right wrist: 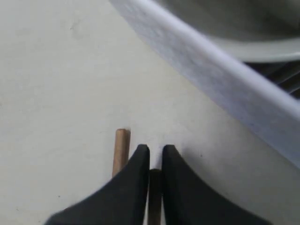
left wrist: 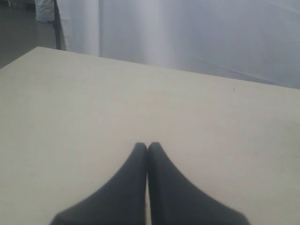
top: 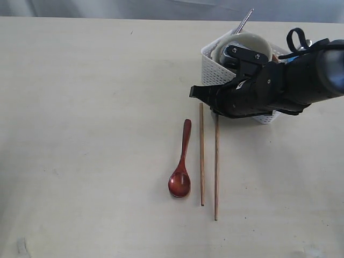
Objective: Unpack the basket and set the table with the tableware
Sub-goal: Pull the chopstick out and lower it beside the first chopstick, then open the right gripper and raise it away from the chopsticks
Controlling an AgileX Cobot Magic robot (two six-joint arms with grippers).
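Note:
Two wooden chopsticks lie side by side on the table [top: 80, 134], pointing at the white basket [top: 212, 67]. My right gripper [top: 216, 112] sits low at the far end of the right chopstick [top: 216, 172]. In the right wrist view that chopstick [right wrist: 155, 187] fills the narrow gap between the jaws of the gripper [right wrist: 155, 149]. The other chopstick [top: 201, 156] lies free just beside it [right wrist: 121, 150]. Left of both rests a red-brown spoon [top: 181, 166]. A cream bowl [top: 250, 40] and a steel handle [top: 244, 21] stick out of the basket. My left gripper [left wrist: 147, 145] is shut and empty over bare table.
The basket's lattice wall [right wrist: 211, 75] stands close behind the right gripper. The right arm covers the basket's front half, hiding what else is inside. The table's far edge meets a pale curtain [left wrist: 187, 33].

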